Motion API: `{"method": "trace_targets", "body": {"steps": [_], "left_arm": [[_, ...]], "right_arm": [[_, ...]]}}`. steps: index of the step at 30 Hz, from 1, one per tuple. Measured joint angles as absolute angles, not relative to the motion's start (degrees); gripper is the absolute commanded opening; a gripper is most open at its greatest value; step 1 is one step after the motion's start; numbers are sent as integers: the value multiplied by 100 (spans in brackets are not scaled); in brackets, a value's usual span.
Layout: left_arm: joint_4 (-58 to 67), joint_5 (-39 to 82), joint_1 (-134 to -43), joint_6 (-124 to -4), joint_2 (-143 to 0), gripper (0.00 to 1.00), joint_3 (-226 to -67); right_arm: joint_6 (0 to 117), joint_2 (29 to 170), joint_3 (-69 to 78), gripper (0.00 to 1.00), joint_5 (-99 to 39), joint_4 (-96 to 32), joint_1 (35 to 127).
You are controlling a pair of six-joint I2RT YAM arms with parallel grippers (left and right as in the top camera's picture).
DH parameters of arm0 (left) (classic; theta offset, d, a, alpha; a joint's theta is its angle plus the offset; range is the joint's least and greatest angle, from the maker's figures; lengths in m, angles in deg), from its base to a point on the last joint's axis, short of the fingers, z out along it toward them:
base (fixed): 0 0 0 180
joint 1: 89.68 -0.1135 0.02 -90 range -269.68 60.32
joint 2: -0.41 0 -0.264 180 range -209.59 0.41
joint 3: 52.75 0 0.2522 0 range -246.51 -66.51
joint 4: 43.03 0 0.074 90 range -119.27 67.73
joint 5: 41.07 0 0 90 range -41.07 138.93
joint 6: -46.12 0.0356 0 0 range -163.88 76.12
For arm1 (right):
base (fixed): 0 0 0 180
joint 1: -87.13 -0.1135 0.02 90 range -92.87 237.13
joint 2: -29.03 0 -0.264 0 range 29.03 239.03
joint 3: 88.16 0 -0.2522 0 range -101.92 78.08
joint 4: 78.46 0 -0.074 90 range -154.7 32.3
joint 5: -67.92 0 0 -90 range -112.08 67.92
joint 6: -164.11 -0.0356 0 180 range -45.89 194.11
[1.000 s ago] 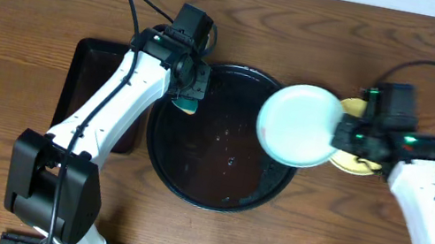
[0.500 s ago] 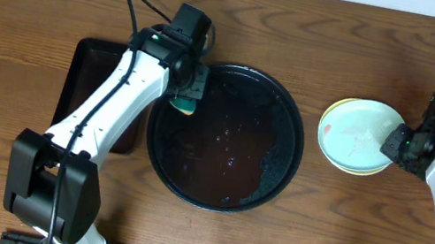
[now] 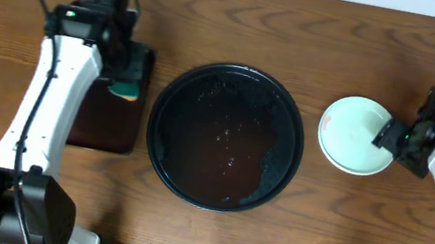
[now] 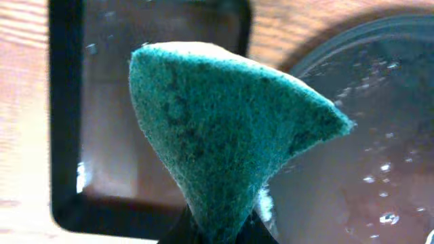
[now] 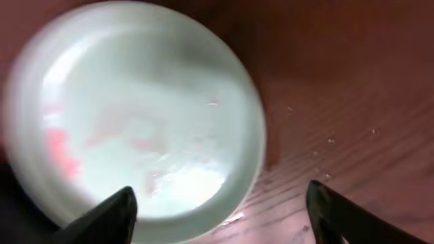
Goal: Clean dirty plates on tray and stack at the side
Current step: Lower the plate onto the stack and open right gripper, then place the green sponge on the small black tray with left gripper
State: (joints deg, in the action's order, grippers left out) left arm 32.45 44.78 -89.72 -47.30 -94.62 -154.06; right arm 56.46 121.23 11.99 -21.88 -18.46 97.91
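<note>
A pale blue plate lies flat on a yellow plate to the right of the round black tray. The tray holds no plates, only water drops. My right gripper hangs over the plate's right edge, open, with nothing held. In the right wrist view the plate shows faint pink smears, and its rim sits between the spread fingertips of the right gripper. My left gripper is shut on a green sponge above the rectangular tray.
A smaller rectangular black tray lies left of the round one, under the left arm. In the left wrist view its rim shows behind the sponge, with the wet round tray to the right.
The right gripper set the pale plate down right of the round tray and opened. The left arm swung left with the sponge, from the round tray's rim to over the rectangular tray.
</note>
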Motion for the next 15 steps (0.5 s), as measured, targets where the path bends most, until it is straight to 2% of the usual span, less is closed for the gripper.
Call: {"method": "trace_targets", "body": {"steps": [9, 12, 15], "left_arm": [[2936, 4487, -9774, -4365, -9921, 8, -15111], [2746, 4498, -9818, -4357, -10320, 17, -15054], [2692, 4498, -9813, -4339, -10716, 38, -15038]], "right_arm": [[5775, 11618, 716, 91, -2710, -1643, 9140], [5795, 11632, 716, 91, -2771, -1586, 8847], [5806, 11632, 716, 91, -2795, -1571, 8670]]}}
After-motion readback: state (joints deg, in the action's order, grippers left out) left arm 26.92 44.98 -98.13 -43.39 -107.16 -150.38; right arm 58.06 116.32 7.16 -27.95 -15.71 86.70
